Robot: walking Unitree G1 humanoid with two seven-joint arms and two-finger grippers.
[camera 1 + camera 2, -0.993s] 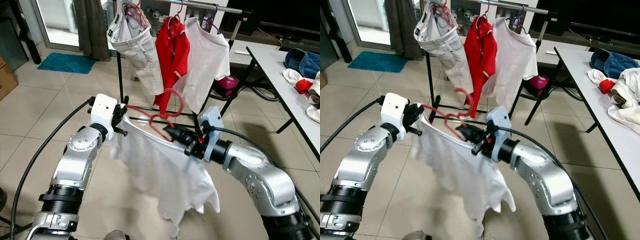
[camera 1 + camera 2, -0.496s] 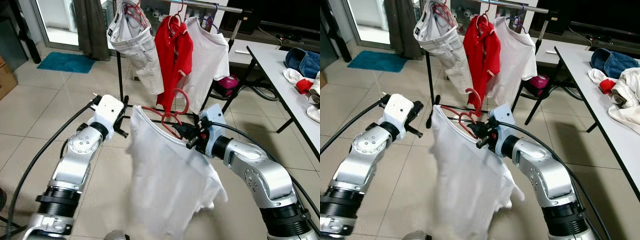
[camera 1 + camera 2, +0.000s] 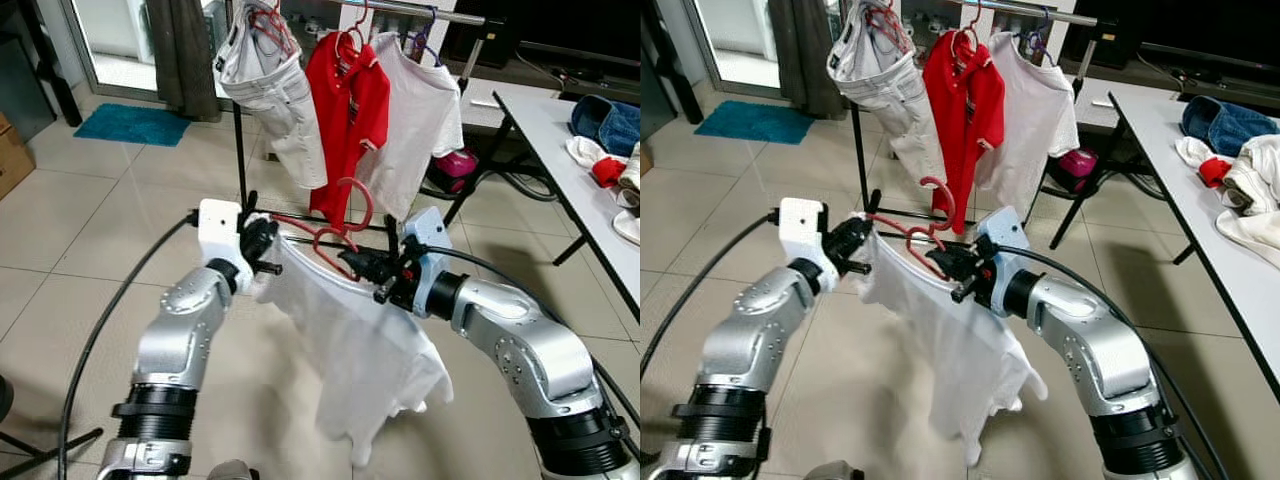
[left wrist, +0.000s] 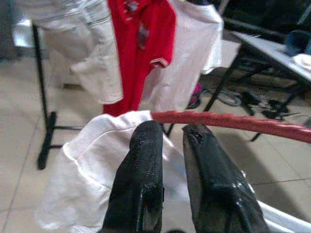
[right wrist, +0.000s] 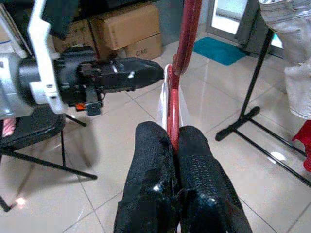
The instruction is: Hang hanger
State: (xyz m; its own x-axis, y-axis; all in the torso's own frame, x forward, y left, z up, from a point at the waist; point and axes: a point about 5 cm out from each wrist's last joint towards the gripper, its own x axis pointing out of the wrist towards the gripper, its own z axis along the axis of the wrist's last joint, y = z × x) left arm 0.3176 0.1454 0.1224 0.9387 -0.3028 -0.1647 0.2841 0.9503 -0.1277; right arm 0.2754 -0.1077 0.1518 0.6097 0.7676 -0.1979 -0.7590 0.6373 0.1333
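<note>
I hold the red hanger (image 3: 322, 238) with a white shirt (image 3: 355, 345) on it in front of me, between both arms and still low, well under the rail (image 3: 420, 10) of the clothes rack. My right pincer (image 3: 362, 265) is clamped on the hanger near the base of its hook, as the right wrist view shows the red bar pressed between the two fingers (image 5: 150, 160). My left pincer (image 3: 262, 240) is at the other end of the hanger, at the shoulder of the shirt; in the left wrist view its fingers (image 4: 143, 160) have a small gap and the red bar passes just past their tips, so I think they are apart and only support it. On the rack already hang light trousers (image 3: 270, 85), a red shirt (image 3: 350, 110) and another white shirt (image 3: 420, 110). So the shirt is on the hanger, I judge, but the hanging itself is not yet done: the hook must be lifted to the rail and put over it.
</note>
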